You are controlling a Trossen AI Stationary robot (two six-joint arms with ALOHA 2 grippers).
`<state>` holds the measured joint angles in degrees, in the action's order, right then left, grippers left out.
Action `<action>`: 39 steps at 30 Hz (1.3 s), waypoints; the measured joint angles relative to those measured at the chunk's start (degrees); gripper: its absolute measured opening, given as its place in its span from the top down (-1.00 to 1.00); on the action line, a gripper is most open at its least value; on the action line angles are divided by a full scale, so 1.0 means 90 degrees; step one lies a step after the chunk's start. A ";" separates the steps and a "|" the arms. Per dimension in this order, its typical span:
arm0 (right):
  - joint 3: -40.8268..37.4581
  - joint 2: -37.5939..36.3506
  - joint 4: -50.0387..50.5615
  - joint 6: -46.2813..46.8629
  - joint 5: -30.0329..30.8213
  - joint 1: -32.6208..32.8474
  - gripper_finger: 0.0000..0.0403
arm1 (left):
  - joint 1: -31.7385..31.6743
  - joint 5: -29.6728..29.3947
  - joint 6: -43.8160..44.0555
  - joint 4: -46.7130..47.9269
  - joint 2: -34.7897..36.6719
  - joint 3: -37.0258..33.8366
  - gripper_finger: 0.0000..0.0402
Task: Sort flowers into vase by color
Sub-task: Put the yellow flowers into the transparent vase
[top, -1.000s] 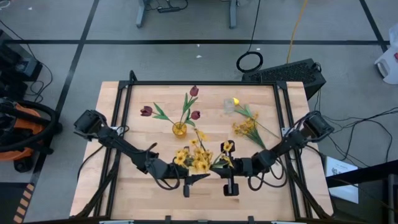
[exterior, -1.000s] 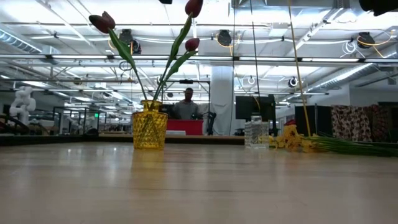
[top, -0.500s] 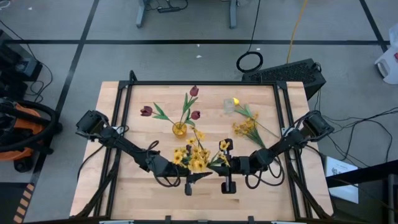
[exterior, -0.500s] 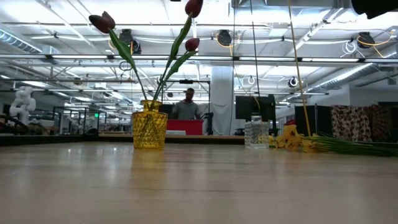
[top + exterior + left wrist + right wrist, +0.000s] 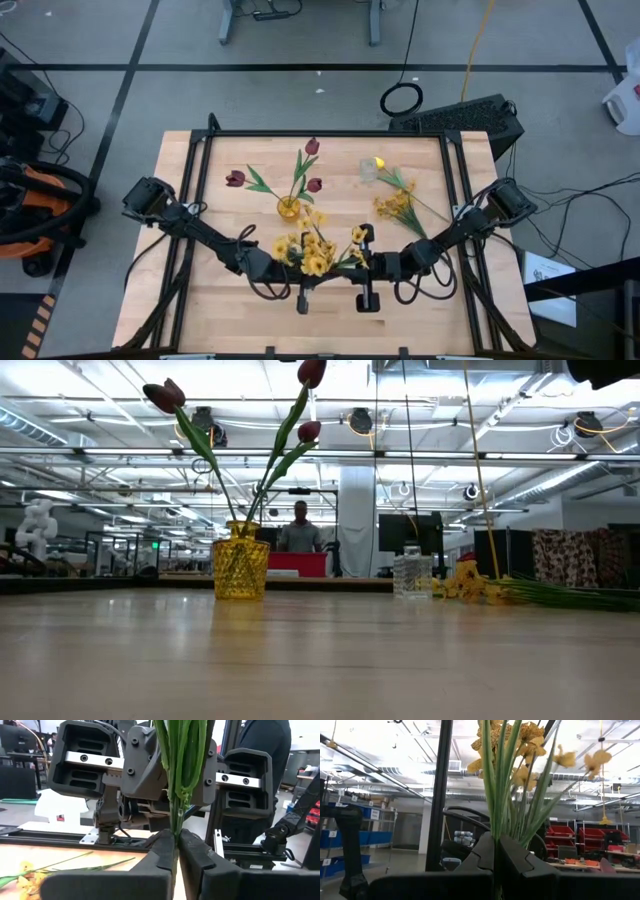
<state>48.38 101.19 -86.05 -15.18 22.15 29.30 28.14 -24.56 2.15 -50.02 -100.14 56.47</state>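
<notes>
A spray of small yellow blossoms [image 5: 310,250] on green stems hangs over the table's near middle, between my two grippers. My left gripper [image 5: 335,270] comes from the left and is shut on the stems [image 5: 176,780]. My right gripper [image 5: 355,266] faces it from the right and is shut on the same bundle [image 5: 507,785]. Three dark red tulips [image 5: 312,147] stand in a yellow vase [image 5: 288,208]. A yellow tulip [image 5: 379,163] lies beside a clear glass vase [image 5: 368,172]. A second yellow spray [image 5: 395,205] lies flat on the table. My left gripper pinches the green stems [image 5: 175,827] between its two fingers, coming nearly level from the table's left, fingers across the stems. The stems run on past the fingers in front of the other gripper, clear of the table. My right gripper pinches the stem bundle low down [image 5: 496,832] between its two fingers, coming from the table's right and slanting upward. The stems fan out beyond the fingers, with the blossoms [image 5: 520,740] at their far ends, lifted clear.
The yellow vase [image 5: 241,565] and the clear vase [image 5: 411,572] stand toward the far side. The lying spray [image 5: 470,582] is at the right. A black frame [image 5: 320,133] rims the table. Bare wood lies at the near left and near right.
My left gripper has shut on the spray's stems while staying in place beside my right gripper. The blossoms have shifted slightly toward the table's left.
</notes>
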 joint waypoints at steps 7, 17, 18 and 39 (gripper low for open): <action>0.0002 -0.0033 0.0338 0.0378 0.0494 0.0086 0.87 | 0.0057 -0.0118 0.0051 0.0571 0.0128 -0.0002 0.94; 0.0002 -0.0858 0.2774 0.1450 0.1219 0.0450 0.10 | 0.0320 -0.0422 0.0675 0.2425 0.0690 -0.0005 0.95; 0.0002 -0.0964 0.3069 0.1709 0.1219 0.0467 0.03 | 0.0336 -0.0438 0.0726 0.2628 0.0721 -0.0005 0.95; 0.0000 -0.1146 0.4238 0.3000 0.0529 0.0146 -0.49 | 0.0335 -0.0276 0.1076 0.3604 0.0753 -0.0005 0.95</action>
<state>48.38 90.87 -47.91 11.81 26.91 30.62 31.16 -27.05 11.84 -17.58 -93.36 56.42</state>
